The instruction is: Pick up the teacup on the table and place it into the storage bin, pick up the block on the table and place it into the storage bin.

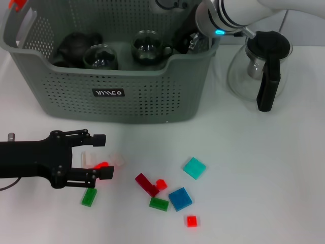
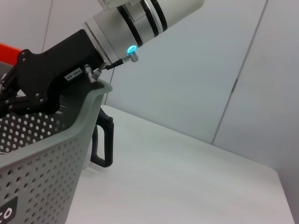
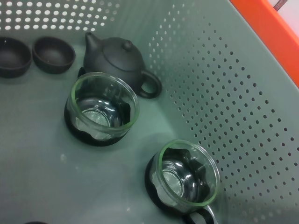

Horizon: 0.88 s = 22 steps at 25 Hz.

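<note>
Below the left gripper's (image 1: 100, 155) parted jaws, a red block (image 1: 103, 165), perhaps untouched.

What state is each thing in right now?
storage bin: upright on table, holding tea ware
two glass teacups: upright, empty, inside bin
dark teapot: upright, lid on, inside bin
two dark bowls: upright, empty, inside bin
glass pitcher: upright on table, outside bin
blocks: scattered on table
left gripper: jaws open above red block
right gripper: inside bin
</note>
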Each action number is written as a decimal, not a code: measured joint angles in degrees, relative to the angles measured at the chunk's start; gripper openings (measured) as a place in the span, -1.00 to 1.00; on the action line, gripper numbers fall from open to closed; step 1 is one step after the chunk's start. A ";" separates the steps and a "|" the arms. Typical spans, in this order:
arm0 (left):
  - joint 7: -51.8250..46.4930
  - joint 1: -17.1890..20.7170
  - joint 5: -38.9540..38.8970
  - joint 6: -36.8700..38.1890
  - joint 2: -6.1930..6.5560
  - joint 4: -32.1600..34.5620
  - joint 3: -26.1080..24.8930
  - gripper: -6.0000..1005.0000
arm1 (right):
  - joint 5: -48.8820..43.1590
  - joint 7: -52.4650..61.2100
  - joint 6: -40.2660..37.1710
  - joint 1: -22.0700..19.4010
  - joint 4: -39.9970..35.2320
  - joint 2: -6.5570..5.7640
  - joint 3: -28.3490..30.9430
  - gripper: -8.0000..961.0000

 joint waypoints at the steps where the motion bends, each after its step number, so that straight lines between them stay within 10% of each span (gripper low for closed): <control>1: -0.05 0.00 0.00 0.00 0.00 0.00 0.00 0.72 | 0.00 0.00 0.00 -0.02 -0.01 -0.01 0.00 -0.72; 12: -0.16 0.46 -0.06 -0.12 0.37 0.00 -1.17 0.72 | 1.84 -0.01 -0.12 -3.76 -7.58 -0.39 0.54 -0.60; 22: -0.39 0.42 -0.64 -0.39 0.44 -0.14 -6.00 0.72 | 9.45 -0.50 0.88 -16.29 -31.41 -0.48 -0.03 0.41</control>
